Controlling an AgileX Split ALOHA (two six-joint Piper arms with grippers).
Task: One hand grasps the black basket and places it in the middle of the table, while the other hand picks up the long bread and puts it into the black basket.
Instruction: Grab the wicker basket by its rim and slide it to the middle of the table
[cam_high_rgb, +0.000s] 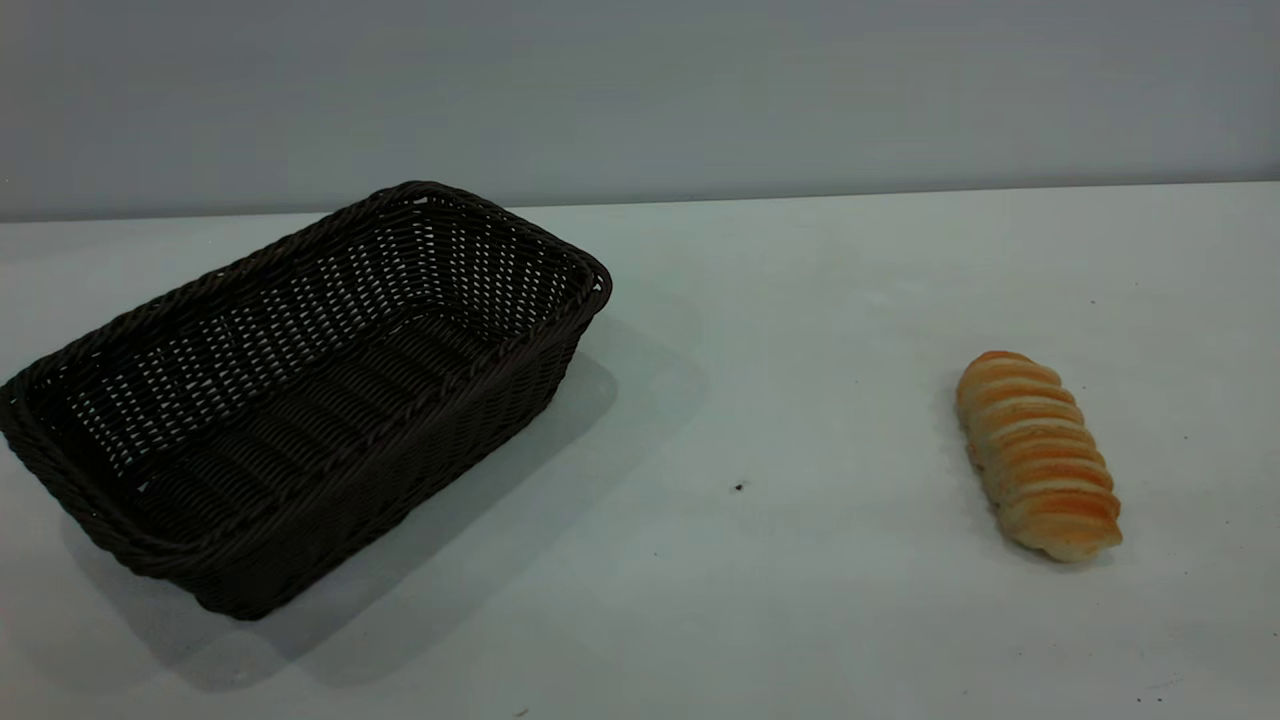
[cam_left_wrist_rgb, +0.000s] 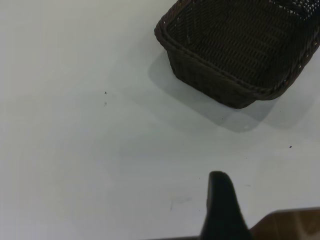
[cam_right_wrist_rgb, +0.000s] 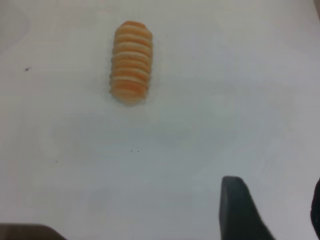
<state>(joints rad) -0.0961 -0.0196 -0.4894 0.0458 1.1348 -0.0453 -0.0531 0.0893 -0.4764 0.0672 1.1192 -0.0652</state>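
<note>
The black basket (cam_high_rgb: 380, 470) stands empty on the left part of the white table (cam_high_rgb: 780, 400), set at an angle. The long bread (cam_high_rgb: 1038, 455) lies ridged side up on the right part, far from the basket. Neither arm shows in the exterior view. In the left wrist view my left gripper (cam_left_wrist_rgb: 267, 192) hovers over bare table, well short of the basket (cam_left_wrist_rgb: 210, 75); one finger (cam_left_wrist_rgb: 220, 205) shows. In the right wrist view my right gripper (cam_right_wrist_rgb: 274, 195) is open and empty, well short of the bread (cam_right_wrist_rgb: 131, 62).
A small dark speck (cam_high_rgb: 739, 487) marks the table between basket and bread. A grey wall stands behind the table's far edge. A brown surface (cam_left_wrist_rgb: 290, 225) shows past the table's edge in the left wrist view.
</note>
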